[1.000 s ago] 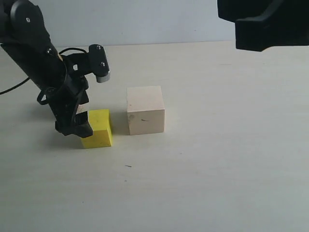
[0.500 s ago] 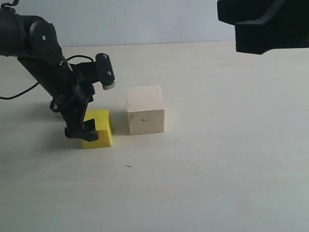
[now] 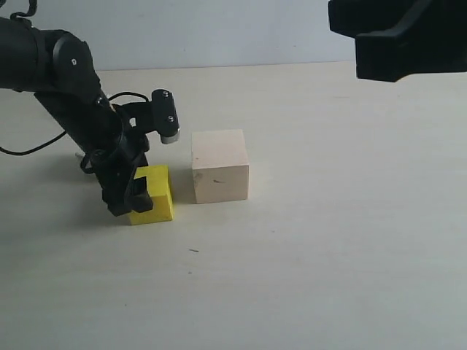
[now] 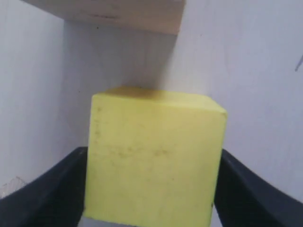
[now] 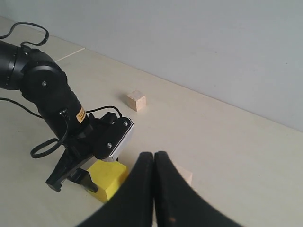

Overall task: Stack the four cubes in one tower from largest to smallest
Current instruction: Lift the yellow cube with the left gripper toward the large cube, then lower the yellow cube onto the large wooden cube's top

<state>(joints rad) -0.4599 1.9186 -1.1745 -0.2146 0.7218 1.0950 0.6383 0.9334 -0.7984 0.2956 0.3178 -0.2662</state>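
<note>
left wrist view alone shows left pincer (image 4: pixel 152 158) astride yellow cube (image 4: pixel 155 137) (grip perhaps, cannot tell); right pincer (image 5: pixel 154 158) closed.

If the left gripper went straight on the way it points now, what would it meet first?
Probably the yellow cube, sitting between its jaws, with the table just beneath; depth is unclear.

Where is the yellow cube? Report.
In the exterior view the yellow cube sits left of centre, straddled by the left end effector, just left of the large pale wood cube and apart from it.
</note>
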